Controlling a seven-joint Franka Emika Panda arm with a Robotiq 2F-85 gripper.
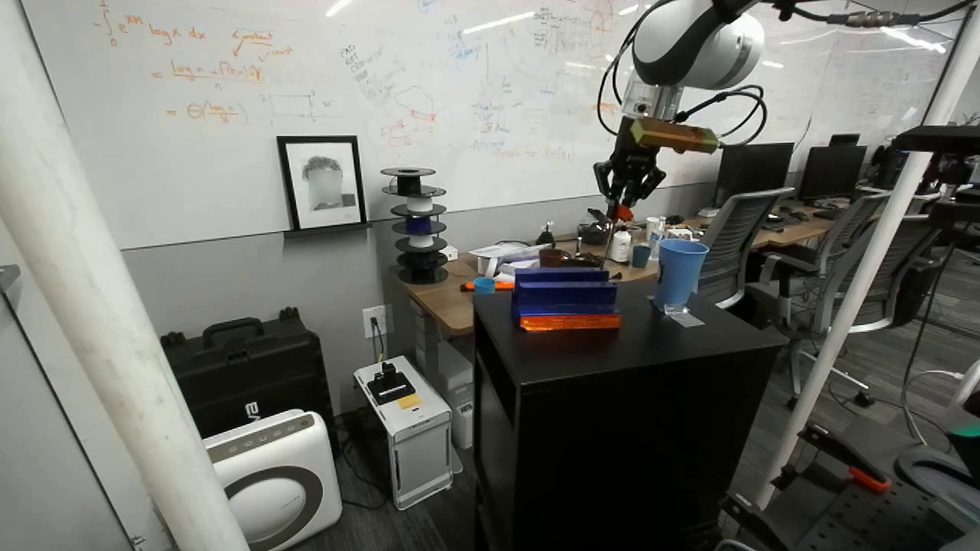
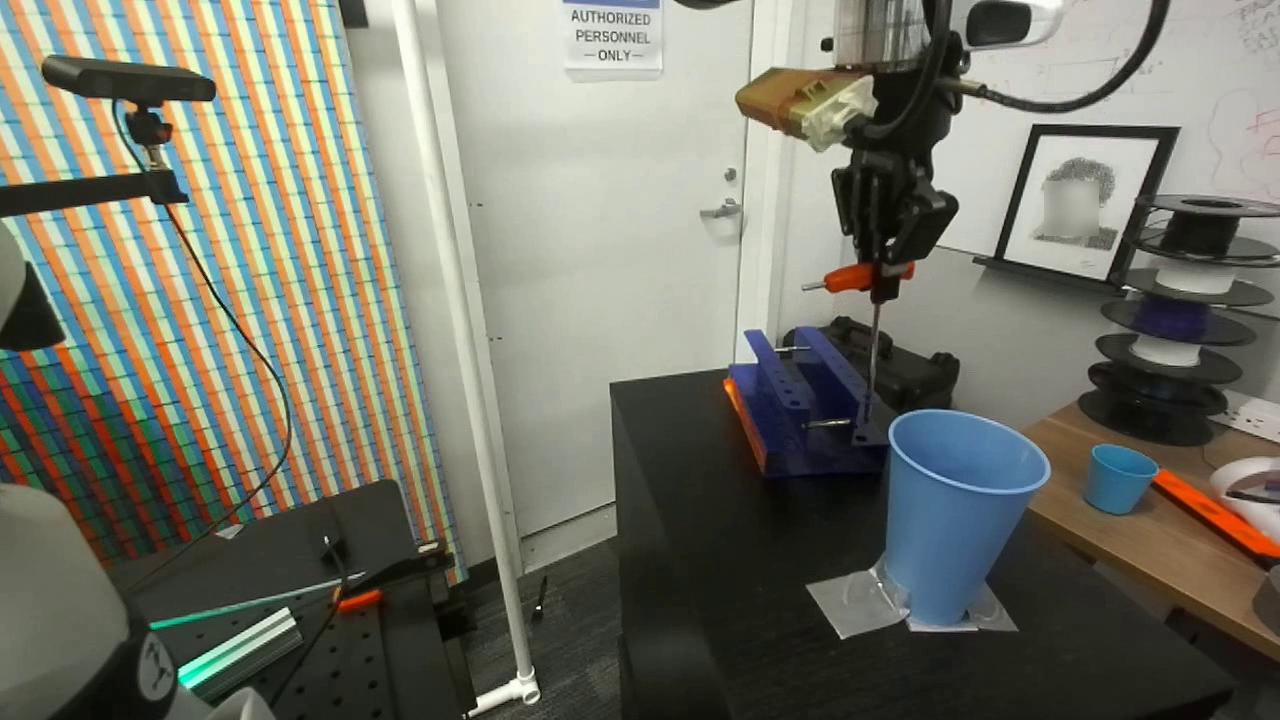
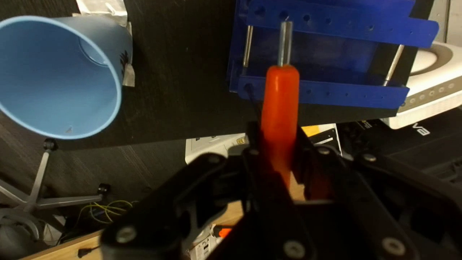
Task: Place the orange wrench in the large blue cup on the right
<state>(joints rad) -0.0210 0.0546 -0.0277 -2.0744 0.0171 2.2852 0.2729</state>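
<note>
The fingers (image 2: 885, 288) grip the orange wrench (image 3: 281, 103); on the surface (image 2: 730, 560), the blue rack (image 1: 565, 296) stands by the desk-side edge, the taped blue cup (image 2: 950, 525) near the chair-side edge.

From afar I'm counting one gripper (image 3: 278, 141), one orange wrench (image 3: 280, 97) and one large blue cup (image 2: 955, 530). I'm tallying one blue rack (image 3: 325, 54) with two rails (image 3: 335, 94) and two metal rods (image 3: 248, 47). Beyond that I'm noting one black cabinet (image 1: 635, 436), one framed picture (image 1: 321, 184), one door sign (image 2: 613, 38), one hard case (image 1: 237, 383) and one stack of spools (image 2: 1180, 320).
</note>
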